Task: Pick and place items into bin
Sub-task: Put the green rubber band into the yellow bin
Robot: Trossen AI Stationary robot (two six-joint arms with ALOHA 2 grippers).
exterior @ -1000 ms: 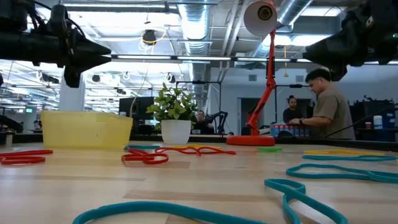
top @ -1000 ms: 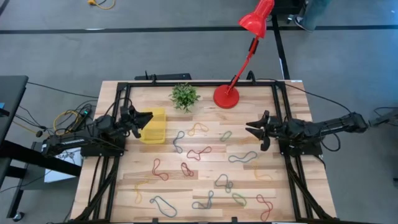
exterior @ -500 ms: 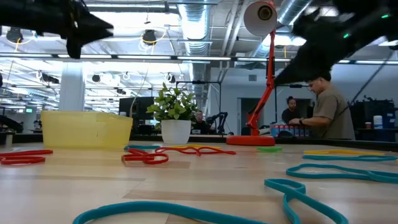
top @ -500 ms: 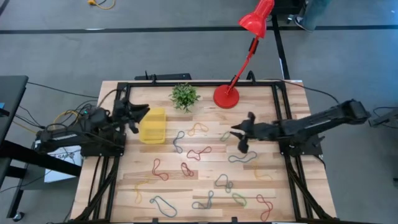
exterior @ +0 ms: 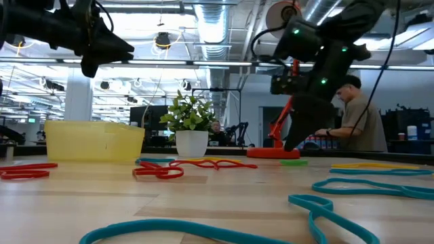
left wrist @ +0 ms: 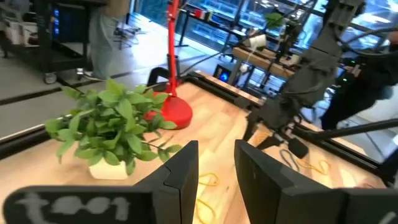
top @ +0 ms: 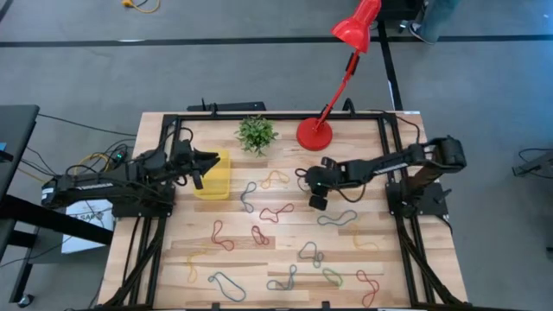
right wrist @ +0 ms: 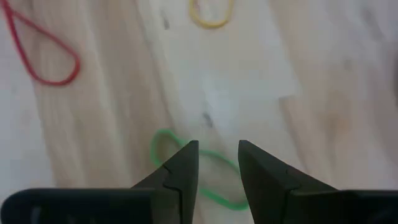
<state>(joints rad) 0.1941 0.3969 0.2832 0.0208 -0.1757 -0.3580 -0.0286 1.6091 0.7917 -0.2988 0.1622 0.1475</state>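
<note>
1. We see a light wooden desk (top: 285, 259) strewn with thin, floppy rubber-band loops (top: 276, 212) in red, green, blue, yellow, grey and orange, most of them spread across its middle and near half.
2. The small, shallow, bright yellow plastic tray (top: 213, 177) sits near the desk's left edge, beside a small green potted plant (top: 257, 133) and a red desk lamp (top: 315, 134) at the far side. No loops lie inside the tray.
3. Our right gripper (top: 309, 192) reaches out over the desk's middle, in front of the lamp base. Its jaws stand apart with nothing between them, pointed down at a green loop (right wrist: 217, 186) lying flat on the wood; they hover above it.
4. In the right wrist view, a red loop (right wrist: 37, 53) and a yellow loop (right wrist: 211, 14) lie farther off on the boards.
5. Our left gripper (top: 200, 168) hangs in the air over the tray's left rim, jaws apart and empty.
6. Beyond the desk, a person (exterior: 363, 115) stands in the room.
</note>
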